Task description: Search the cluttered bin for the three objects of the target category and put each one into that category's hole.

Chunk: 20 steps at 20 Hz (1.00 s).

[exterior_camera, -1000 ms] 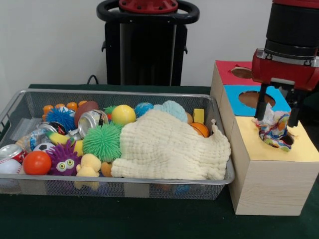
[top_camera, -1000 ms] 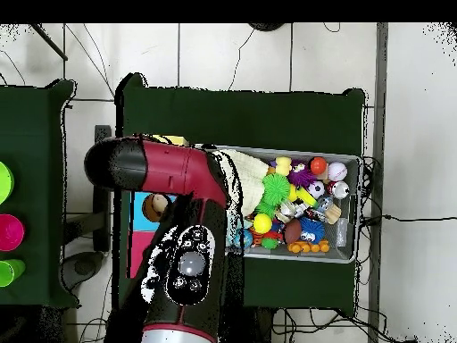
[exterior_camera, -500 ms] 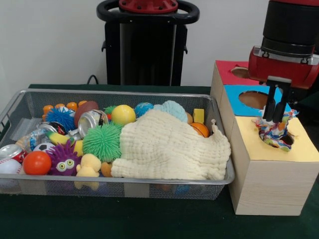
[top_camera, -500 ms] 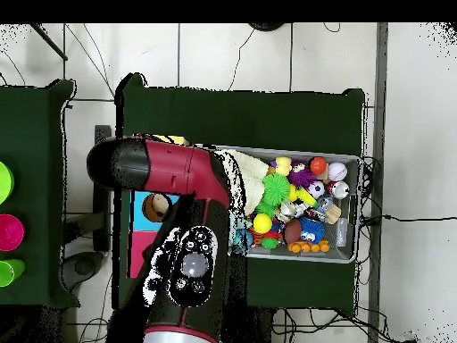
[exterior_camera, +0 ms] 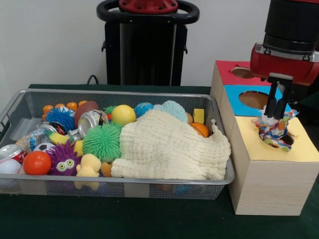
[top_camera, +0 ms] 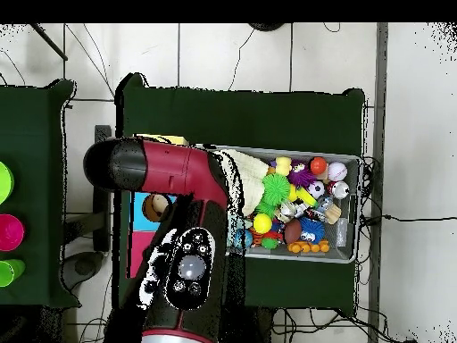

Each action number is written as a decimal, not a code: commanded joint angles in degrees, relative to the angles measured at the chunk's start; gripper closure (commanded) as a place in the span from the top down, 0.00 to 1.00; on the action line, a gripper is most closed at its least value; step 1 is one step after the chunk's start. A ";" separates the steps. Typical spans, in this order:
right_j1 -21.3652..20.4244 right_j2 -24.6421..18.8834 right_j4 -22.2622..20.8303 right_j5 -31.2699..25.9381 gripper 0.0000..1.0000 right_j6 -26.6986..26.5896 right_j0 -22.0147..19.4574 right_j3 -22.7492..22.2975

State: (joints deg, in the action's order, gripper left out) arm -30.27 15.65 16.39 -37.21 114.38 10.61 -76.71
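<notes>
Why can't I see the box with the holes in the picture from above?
In the overhead view the big red arm covers nearly all of the box; only bits of the blue, red and yellow tops peek out. In the front view nothing blocks it, so the yellow hole with the colourful cloth shows clearly.

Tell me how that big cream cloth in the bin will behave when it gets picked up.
The cream cloth is probably floppy: it lies in soft folds, draped over the toys and the wire bin's rim. It looks thin and light for its spread. A lift would likely make it sag and trail, perhaps dragging the orange ball beside it.
</notes>
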 commanded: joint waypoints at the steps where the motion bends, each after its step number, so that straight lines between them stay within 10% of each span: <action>1: 0.93 -2.75 -0.52 -1.96 0.00 9.32 -0.84 -7.19; 20: 3.17 -4.08 0.29 3.64 0.00 10.90 0.19 -8.62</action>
State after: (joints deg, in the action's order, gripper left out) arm -30.17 15.65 16.39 -36.67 114.38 10.65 -79.80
